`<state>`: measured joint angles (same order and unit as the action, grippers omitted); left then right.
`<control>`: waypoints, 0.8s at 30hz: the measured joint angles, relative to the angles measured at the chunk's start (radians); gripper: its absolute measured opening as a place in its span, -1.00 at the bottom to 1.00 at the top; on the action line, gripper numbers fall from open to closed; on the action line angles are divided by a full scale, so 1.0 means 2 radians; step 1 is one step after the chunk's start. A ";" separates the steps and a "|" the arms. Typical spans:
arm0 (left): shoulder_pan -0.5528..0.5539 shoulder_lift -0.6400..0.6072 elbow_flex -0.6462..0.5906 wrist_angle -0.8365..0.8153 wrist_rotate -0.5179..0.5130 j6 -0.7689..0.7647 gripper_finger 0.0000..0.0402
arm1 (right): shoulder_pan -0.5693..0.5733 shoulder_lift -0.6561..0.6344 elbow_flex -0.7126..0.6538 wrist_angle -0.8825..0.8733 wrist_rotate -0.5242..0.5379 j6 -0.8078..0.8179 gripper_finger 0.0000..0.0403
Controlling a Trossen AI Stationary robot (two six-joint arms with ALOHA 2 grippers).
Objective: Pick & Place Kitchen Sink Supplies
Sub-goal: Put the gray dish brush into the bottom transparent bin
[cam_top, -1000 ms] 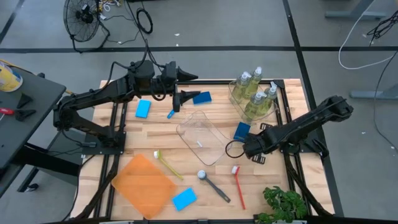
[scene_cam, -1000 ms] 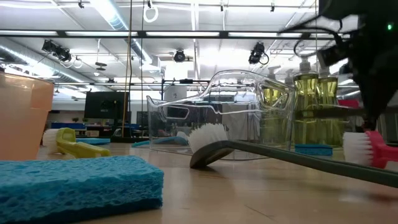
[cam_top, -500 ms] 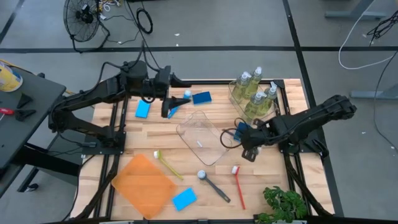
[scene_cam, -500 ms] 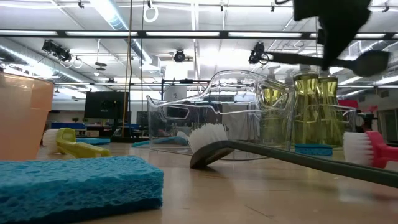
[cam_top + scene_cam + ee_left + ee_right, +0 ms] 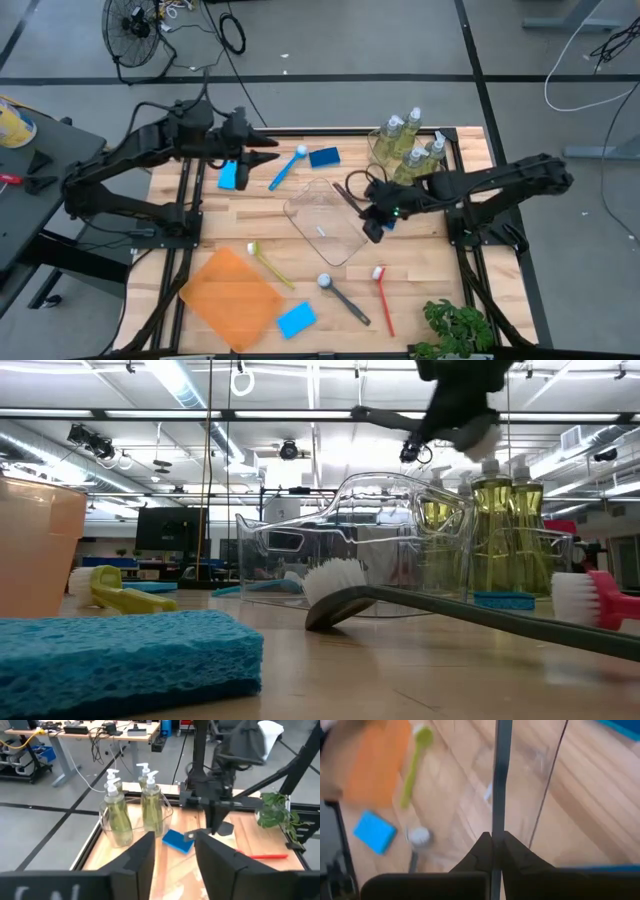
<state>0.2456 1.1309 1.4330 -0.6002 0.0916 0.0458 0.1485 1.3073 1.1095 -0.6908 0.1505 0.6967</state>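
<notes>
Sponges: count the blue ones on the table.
4 sponges: two along the far edge, one by the orange tray, one beside the bottles, partly hidden.

My left arm reached across the table's far left corner, my left gripper (image 5: 262,157) level, its fingers (image 5: 142,855) parted. My right arm stretched inward toward the table's middle, my right gripper (image 5: 372,222) pinched tight, seemingly lifted above the surface.
</notes>
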 joint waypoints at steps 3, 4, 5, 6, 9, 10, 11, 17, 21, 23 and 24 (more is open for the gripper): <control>0.000 -0.016 0.000 -0.025 0.000 -0.003 -0.40 | -0.016 0.007 0.000 0.030 -0.005 -0.002 -0.95; 0.000 -0.021 0.000 -0.035 0.002 -0.003 -0.43 | -0.020 0.010 0.000 0.042 -0.006 -0.004 -0.95; 0.000 -0.025 0.000 -0.048 0.005 -0.003 -0.46 | -0.024 0.013 0.000 0.055 -0.006 -0.009 -0.95; 0.000 -0.030 0.000 -0.058 0.009 -0.004 -0.49 | -0.027 0.017 0.000 0.065 -0.006 -0.013 -0.95; 0.000 -0.046 0.000 -0.079 0.019 -0.004 -0.56 | -0.034 0.030 0.000 0.091 -0.005 -0.016 -0.95; 0.000 -0.050 0.000 -0.083 0.023 -0.004 -0.59 | -0.035 0.033 0.000 0.096 -0.006 -0.016 -0.95; 0.000 -0.054 0.000 -0.088 0.027 -0.006 -0.61 | -0.037 0.038 0.000 0.098 -0.005 -0.016 -0.95; -0.001 -0.082 0.000 -0.126 0.035 -0.006 -0.69 | -0.041 0.073 0.000 0.120 -0.004 -0.016 -0.95; -0.001 -0.102 0.000 -0.154 0.037 -0.004 -0.72 | -0.043 0.098 0.000 0.120 -0.001 -0.017 -0.95; -0.002 -0.114 0.000 -0.166 0.044 0.000 -0.73 | -0.043 0.106 0.000 0.126 -0.001 -0.014 -0.95; -0.001 -0.120 0.000 -0.175 0.050 0.006 -0.74 | -0.044 0.109 0.000 0.126 -0.001 -0.012 -0.95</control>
<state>0.2427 0.8904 1.4330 -0.9507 0.1908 0.0577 0.0615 1.5258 1.1095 -0.4381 0.1490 0.6718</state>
